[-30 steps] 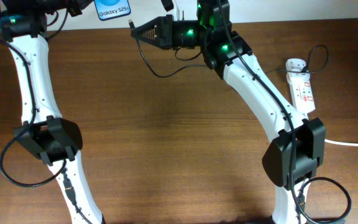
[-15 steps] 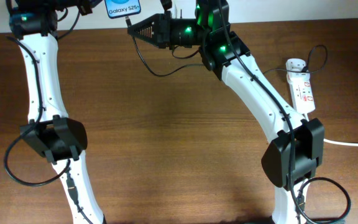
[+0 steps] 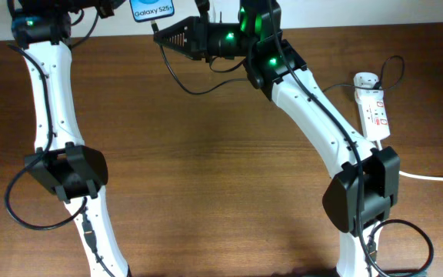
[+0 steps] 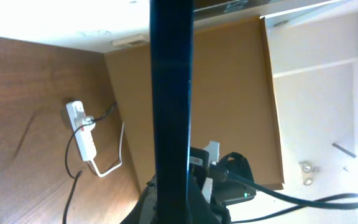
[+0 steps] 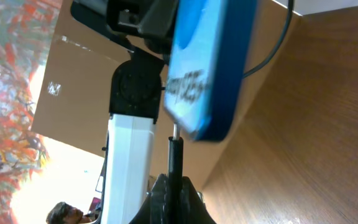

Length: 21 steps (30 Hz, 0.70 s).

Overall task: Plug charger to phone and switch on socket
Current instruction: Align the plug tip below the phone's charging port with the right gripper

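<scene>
Blue-screened phone point(image 3: 153, 9) sits clamped in my left gripper point(image 3: 121, 8) at 12 o'clock, right gripper point(image 5: 169, 186) pinching the charger point(image 5: 175, 149) tip just short of its lower edge — I'd square tip to port, then creep in slowly.

table point(image 3: 206, 154): dark brown wood grain | wall point(image 3: 375, 9): white strip behind far edge | panel point(image 4: 229, 93): brown board beyond table | wall art point(image 5: 8, 93): colourful, reds and oranges | light: bright, washed-out whites
</scene>
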Each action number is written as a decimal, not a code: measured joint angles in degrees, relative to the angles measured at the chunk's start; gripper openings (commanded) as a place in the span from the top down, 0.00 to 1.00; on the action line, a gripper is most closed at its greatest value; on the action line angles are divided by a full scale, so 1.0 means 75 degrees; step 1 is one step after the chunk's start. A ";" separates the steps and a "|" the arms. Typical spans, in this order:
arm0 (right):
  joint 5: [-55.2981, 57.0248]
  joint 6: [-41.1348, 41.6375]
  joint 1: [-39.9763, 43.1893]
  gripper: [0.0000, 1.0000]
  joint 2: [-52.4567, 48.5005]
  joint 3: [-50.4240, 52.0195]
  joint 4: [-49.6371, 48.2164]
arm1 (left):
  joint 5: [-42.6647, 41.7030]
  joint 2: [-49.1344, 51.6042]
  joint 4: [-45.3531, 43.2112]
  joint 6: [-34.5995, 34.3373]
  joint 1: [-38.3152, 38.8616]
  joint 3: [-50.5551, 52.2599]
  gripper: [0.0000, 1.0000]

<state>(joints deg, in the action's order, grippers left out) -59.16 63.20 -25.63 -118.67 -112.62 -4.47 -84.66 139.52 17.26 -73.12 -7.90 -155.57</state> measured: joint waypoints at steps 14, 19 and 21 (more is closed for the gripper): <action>-0.0079 -0.0003 0.0003 0.96 0.0000 0.0000 -0.0020 | 0.0082 0.0000 -0.0221 -0.0064 -0.0192 0.0000 1.00; 0.0230 0.0000 0.0000 0.96 0.0000 0.0000 -0.0020 | -0.0061 0.0000 -0.0221 -0.0189 -0.0189 0.0000 1.00; 0.0251 -0.0003 0.0000 0.96 0.0000 0.0000 -0.0020 | -0.0105 0.0000 -0.0221 -0.0210 -0.0172 0.0000 1.00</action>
<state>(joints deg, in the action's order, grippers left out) -57.28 63.18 -25.63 -118.67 -112.62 -4.62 -85.45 139.52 15.59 -74.70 -9.19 -155.57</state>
